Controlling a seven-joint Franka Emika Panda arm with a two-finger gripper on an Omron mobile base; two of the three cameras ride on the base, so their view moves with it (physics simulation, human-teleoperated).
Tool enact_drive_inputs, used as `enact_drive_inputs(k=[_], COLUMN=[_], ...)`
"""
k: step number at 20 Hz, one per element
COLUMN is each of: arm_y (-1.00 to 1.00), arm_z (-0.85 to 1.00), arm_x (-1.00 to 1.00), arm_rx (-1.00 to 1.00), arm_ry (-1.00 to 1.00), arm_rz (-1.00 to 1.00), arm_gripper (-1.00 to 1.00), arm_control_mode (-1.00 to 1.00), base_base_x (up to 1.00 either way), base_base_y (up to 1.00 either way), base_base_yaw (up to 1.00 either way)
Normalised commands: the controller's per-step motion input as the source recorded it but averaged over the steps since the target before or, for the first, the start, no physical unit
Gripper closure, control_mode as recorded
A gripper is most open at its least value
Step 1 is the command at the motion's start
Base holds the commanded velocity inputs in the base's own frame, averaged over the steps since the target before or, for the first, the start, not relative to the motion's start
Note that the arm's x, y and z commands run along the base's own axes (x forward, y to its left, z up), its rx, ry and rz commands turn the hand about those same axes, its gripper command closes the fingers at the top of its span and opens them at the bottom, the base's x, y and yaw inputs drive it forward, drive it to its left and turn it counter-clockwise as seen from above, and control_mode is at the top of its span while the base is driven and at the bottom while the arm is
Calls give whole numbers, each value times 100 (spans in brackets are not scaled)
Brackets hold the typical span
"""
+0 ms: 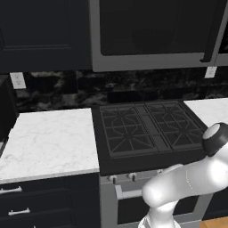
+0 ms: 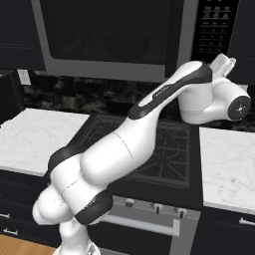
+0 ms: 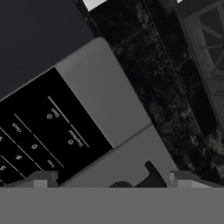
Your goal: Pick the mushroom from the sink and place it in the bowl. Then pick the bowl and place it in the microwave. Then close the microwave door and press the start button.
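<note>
The microwave [image 1: 151, 62] hangs above the stove. Its door [image 2: 109, 35], dark glass with a vertical handle bar [image 2: 174, 35], looks shut. The black control panel [image 2: 215, 30] sits to the door's right. In the right base view my hand reaches up to the panel's lower edge. The hand view looks at the panel from close up and rolled, with the start button [image 3: 49, 116] left of centre. My gripper [image 3: 111, 180] is open, its fingertips [image 3: 41, 179] wide apart, with nothing between them. The mushroom, the bowl and the sink are out of view.
A black gas cooktop [image 1: 147, 129] lies under the microwave, with oven knobs [image 1: 120, 177] on its front. White marble counters stand to the left [image 1: 49, 142] and right [image 2: 229, 164]. Behind is a dark speckled backsplash [image 1: 58, 91] with an outlet [image 1: 18, 80].
</note>
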Motion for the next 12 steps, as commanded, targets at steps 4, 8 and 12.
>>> enact_drive_inputs(k=[4,8,12], arm_y=[-11,-3,-34], arm_z=[-2,-4,0], arm_x=[56,66,31], arm_rx=[3,4,2], arm_ry=[0,0,0], arm_rz=[7,4,3], arm_gripper=[-100,-100,-100], arm_control_mode=[-100,-100,-100], base_base_x=[0,0,0], base_base_y=[0,0,0], base_base_yaw=[0,0,0])
